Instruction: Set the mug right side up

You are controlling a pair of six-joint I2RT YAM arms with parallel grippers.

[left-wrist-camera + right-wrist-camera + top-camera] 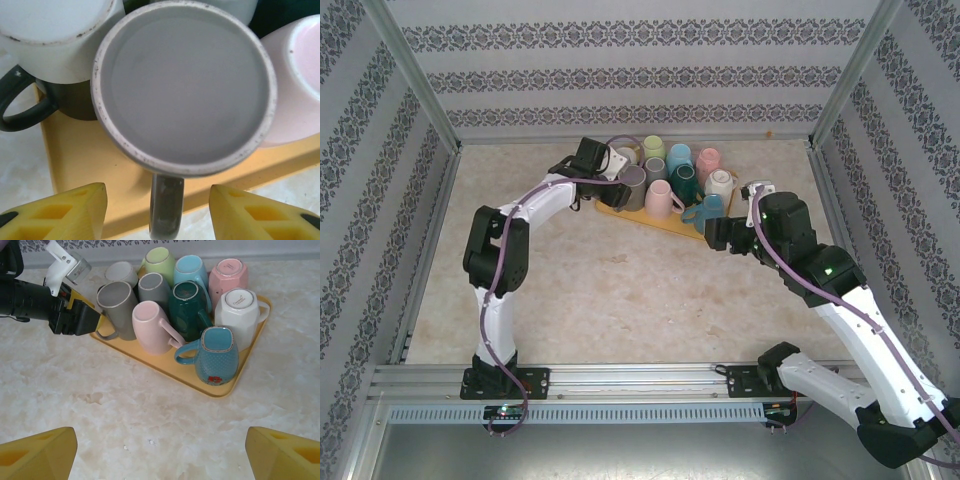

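The left gripper (157, 194) is spread. The grey mug (182, 85) stands upside down directly ahead of it on the yellow tray (85, 160), its handle (166, 205) between the fingers, untouched. The right gripper (160, 440) hangs wide open above the bench (280, 390).

Items counted: one yellow tray (220, 390) and ten mugs visible on it.

By colour:
- two grey mugs (117, 305) (154, 287)
- two white mugs (120, 272) (240, 310)
- two pink mugs (152, 327) (228, 275)
- one light blue mug (190, 270)
- one speckled blue mug (217, 355)
- one pale green mug (160, 260)
- one dark teal mug (187, 307)
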